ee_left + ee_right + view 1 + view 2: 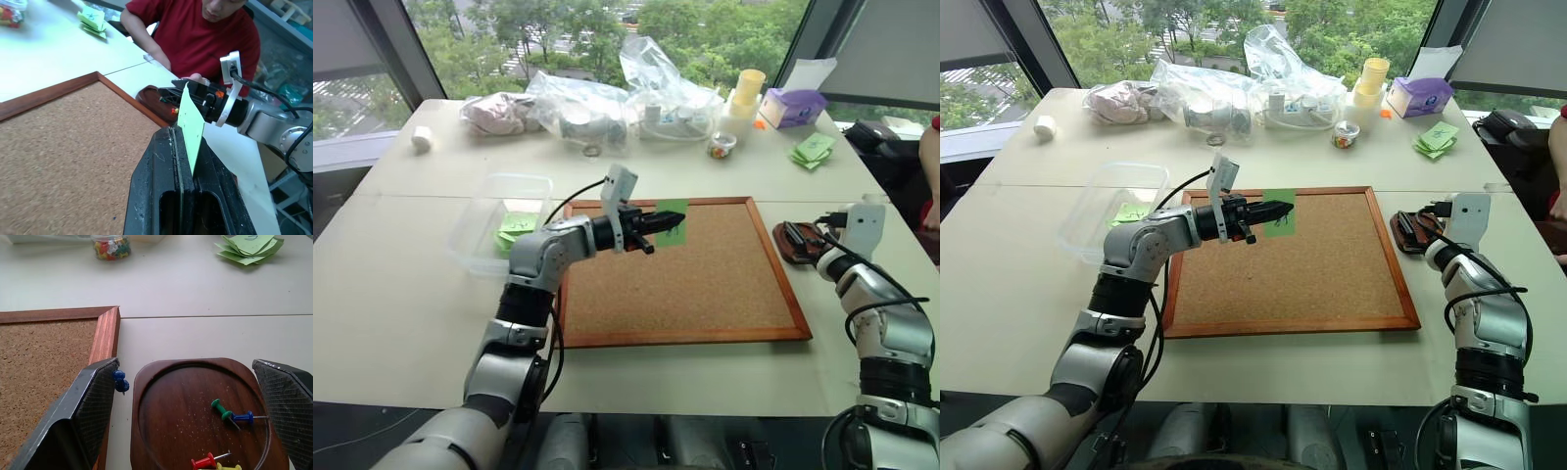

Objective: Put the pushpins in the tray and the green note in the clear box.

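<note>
**Note pinched over the board, pins sitting in the tray**

I'm looking across a pale table (401, 294) set against big windows with green trees behind, and a person in a red shirt (195, 29) is sitting at the right side.

The cork board (705, 284) is lying flat in the middle of the table. My left gripper (668, 223) is hanging above its far edge, pointing across toward my right, and its jaws are clamping tight on the green note (190, 122), which is standing on edge between the fingers. The clear box (484, 211) is resting just beside the board on my left, and I'm seeing another green slip lying inside it already.

Over on the right, my right gripper (188, 411) is hovering low with its jaws spread wide, straddling the tray (161, 382), which is sitting just beside the board's frame. Inside it I'm counting pushpins (230, 413): green, blue, red and yellow. One more blue pin (120, 381) is showing by the inner face of the finger nearest the board; I can't tell whether it's touching.

At the back I'm picking out clear plastic bags (607, 98), a jar of coloured pins (111, 246) and a stack of green notes (813, 149).
</note>
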Action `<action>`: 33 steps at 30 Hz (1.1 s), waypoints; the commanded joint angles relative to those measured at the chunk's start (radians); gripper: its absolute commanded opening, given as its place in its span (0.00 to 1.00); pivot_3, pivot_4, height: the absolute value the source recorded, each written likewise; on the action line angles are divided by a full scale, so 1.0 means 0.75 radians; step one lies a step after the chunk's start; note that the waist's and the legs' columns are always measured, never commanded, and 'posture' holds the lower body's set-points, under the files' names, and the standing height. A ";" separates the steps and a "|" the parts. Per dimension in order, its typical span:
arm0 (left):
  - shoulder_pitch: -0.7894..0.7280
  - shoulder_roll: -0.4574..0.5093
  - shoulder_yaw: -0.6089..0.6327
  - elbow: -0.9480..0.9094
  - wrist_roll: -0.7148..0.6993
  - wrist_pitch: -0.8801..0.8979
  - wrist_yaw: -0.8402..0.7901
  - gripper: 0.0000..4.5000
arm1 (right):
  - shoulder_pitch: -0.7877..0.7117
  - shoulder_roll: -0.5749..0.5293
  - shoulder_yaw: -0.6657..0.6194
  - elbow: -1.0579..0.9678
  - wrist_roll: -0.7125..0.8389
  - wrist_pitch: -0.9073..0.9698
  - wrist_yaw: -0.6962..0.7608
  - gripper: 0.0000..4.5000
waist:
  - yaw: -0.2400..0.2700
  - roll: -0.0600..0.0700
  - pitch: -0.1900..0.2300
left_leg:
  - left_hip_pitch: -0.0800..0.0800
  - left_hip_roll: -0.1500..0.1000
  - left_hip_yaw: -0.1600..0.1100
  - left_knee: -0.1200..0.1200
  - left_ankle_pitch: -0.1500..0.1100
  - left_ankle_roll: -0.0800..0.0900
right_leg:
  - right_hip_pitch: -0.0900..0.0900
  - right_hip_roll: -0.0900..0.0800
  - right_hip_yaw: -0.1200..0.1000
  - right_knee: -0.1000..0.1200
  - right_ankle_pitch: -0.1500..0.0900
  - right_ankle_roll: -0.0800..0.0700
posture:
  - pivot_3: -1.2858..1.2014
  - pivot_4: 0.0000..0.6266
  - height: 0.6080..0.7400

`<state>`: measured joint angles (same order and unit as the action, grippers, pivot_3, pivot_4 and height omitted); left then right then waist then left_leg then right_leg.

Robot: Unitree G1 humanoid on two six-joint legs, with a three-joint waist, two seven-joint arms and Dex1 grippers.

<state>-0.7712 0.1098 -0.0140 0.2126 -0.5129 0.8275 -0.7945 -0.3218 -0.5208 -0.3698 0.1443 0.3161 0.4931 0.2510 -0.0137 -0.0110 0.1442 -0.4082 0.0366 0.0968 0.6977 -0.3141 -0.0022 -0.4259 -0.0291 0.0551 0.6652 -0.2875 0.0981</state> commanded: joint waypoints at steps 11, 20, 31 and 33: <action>0.004 0.002 0.006 -0.073 -0.046 -0.018 0.034 0.00 | -0.063 -0.019 0.004 0.060 -0.042 0.041 -0.017 0.99 | -0.003 0.000 0.000 | 0.000 0.000 0.000 0.000 0.000 -0.001 | 0.000 0.001 0.000 0.000 0.000 0.000 | 0.52 0.24 0.99; 0.015 0.022 0.014 -0.076 -0.057 -0.019 0.035 0.00 | -0.062 0.054 -0.088 -0.106 0.120 0.030 0.014 0.99 | -0.003 0.000 0.000 | 0.000 0.000 0.000 0.000 0.000 -0.001 | 0.000 0.000 0.000 0.000 0.000 0.000 | 0.52 0.24 0.99; 0.018 0.146 0.066 -0.186 -0.075 0.033 0.052 0.00 | -0.065 0.018 0.031 -0.342 0.233 0.128 0.126 0.99 | -0.007 0.001 0.001 | 0.000 0.000 0.000 0.000 0.000 -0.001 | 0.000 0.000 0.000 0.000 0.000 0.000 | 0.52 0.24 0.99; 0.024 0.236 0.089 -0.276 -0.081 0.074 0.067 0.00 | -0.059 -0.013 0.135 -0.533 0.328 0.249 0.235 0.99 | -0.029 0.005 0.003 | 0.000 0.003 0.002 -0.001 0.000 -0.001 | -0.002 0.001 0.001 0.001 0.000 0.000 | 0.52 0.24 0.99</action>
<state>-0.7429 0.2519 0.0063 0.0965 -0.5543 0.8681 -0.7527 -0.3514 -0.5063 -0.3249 -0.0951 0.4879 0.6263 0.3520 -0.0358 -0.0071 0.1467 -0.4083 0.0399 0.0980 0.6972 -0.3138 -0.0027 -0.4275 -0.0273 0.0561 0.6661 -0.2875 0.0982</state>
